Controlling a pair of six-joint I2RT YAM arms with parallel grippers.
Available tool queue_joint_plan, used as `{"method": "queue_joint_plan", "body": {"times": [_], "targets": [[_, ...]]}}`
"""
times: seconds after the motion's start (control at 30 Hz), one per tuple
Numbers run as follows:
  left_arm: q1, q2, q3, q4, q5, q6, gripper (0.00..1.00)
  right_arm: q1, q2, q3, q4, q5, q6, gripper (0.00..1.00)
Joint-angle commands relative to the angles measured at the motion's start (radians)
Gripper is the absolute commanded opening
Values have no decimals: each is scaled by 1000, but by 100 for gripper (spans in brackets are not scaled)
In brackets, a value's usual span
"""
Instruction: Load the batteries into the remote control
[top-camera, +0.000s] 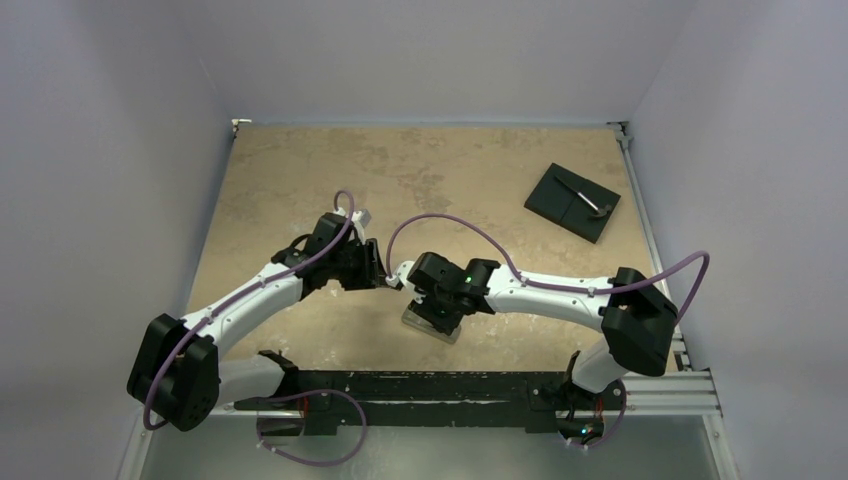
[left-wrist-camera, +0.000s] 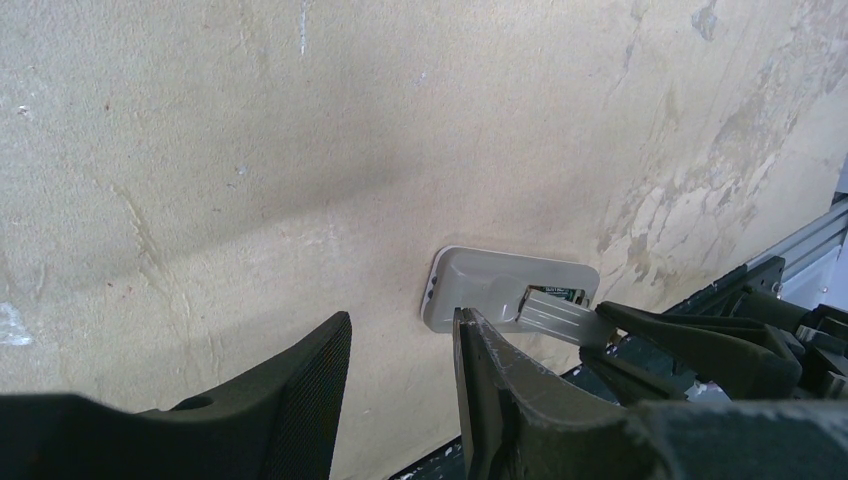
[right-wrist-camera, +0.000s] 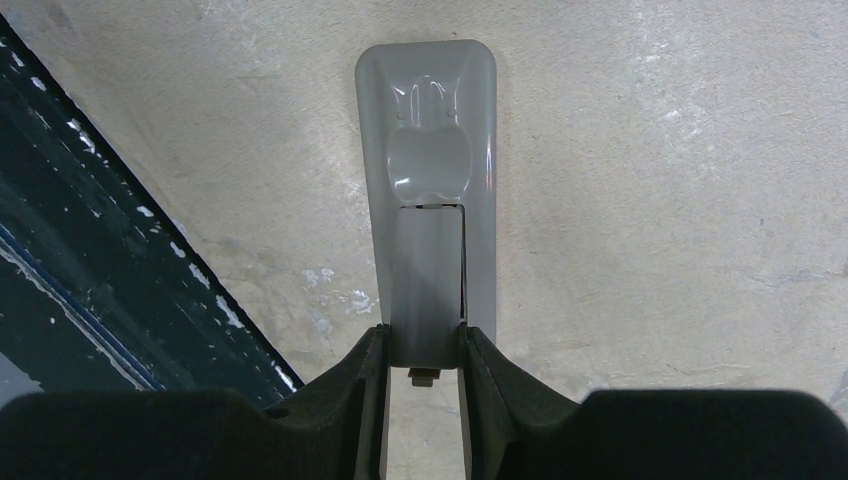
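Overhead: remote control (top-camera: 428, 328) lies on surface (top-camera: 300, 170) near front rail (top-camera: 420, 385), right hand (top-camera: 437, 312) directly over it. Left hand (top-camera: 388, 278) just beside, to its left. Black plate (top-camera: 572, 202) well apart, far right.

Left wrist: left hand about half open, nothing between fingers (left-wrist-camera: 300, 390). Remote ahead, grey back up, grey cover (left-wrist-camera: 555, 318) partly over compartment.

Right wrist: right hand pinched on near end of cover, which lies along remote's back.
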Motion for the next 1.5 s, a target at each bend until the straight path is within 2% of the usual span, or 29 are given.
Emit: {"method": "queue_joint_plan", "body": {"times": [0.0,0.43,1.0,1.47], "targets": [[10,-20,37,8,9,16,42,-2,-8,-3,31,-23,-10,0],[13,-6,40,20,14,15,42,-15,-10,-6,7,-8,-2,0],[15,-8,35,26,14,12,42,-27,-16,-7,5,-78,-39,0],[16,-5,35,29,18,12,42,-31,8,0,6,-40,-22,0]]}}
